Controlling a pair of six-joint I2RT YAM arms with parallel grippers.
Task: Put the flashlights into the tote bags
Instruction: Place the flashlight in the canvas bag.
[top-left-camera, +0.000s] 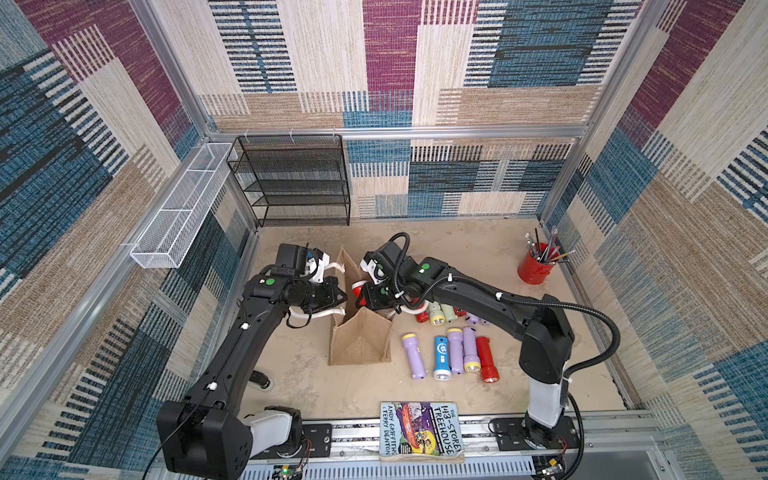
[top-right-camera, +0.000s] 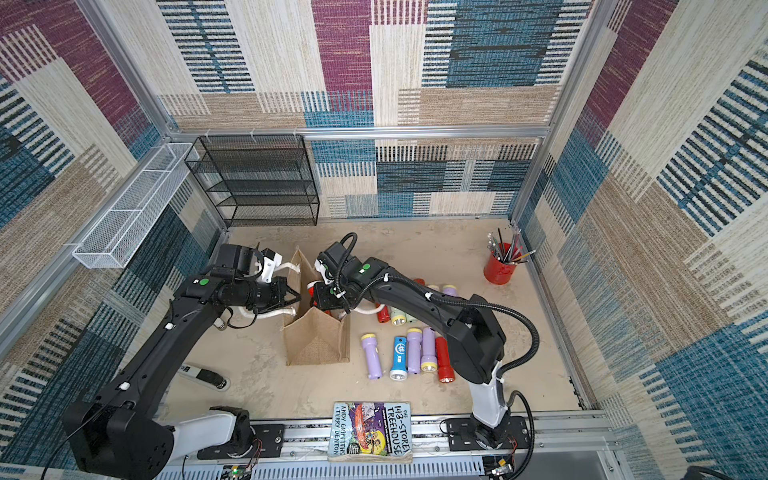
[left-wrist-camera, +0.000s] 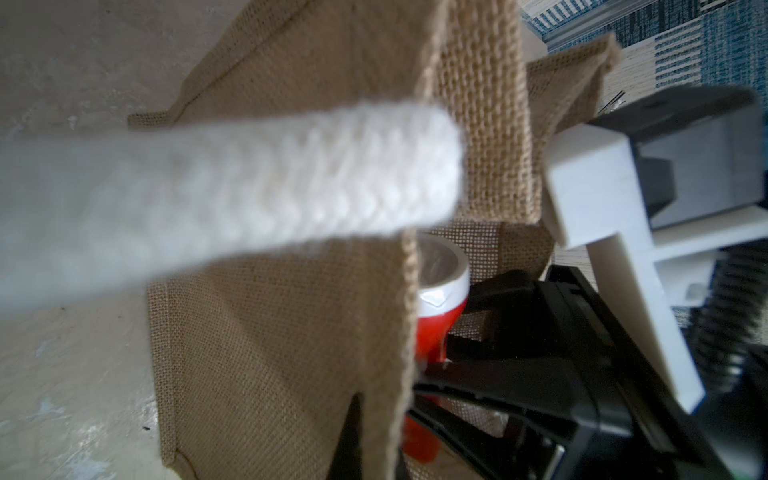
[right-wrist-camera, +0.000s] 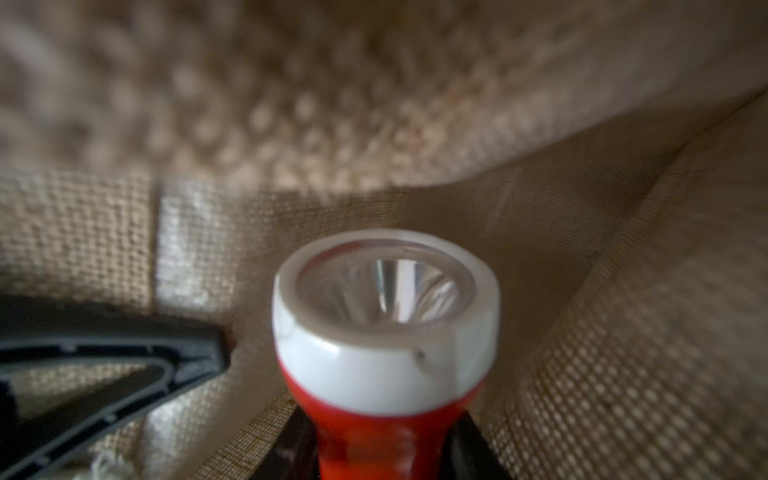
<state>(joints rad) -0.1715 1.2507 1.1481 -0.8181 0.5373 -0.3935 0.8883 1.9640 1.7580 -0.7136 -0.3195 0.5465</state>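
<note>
Beige worktop (top-left-camera: 478, 257), patterned booth. Bag (top-left-camera: 360, 340) is standing open at centre. I am pinching its fabric rim in the closed left pincer (top-left-camera: 341, 300). Right pincer (top-left-camera: 365, 296) is clamping a red flashlight (right-wrist-camera: 386, 332), its head inside the bag's mouth. Loose flashlights are lying beside the bag: a row of five (top-left-camera: 441, 353) and a cluster (top-left-camera: 437, 312) behind. I judge most of the task is left to do.

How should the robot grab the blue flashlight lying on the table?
Probably grip the blue flashlight at mid-barrel, from straight above, pinching across it: it lies flat and the barrel is slimmer than the flared head, though a lilac flashlight crowds one side.
</note>
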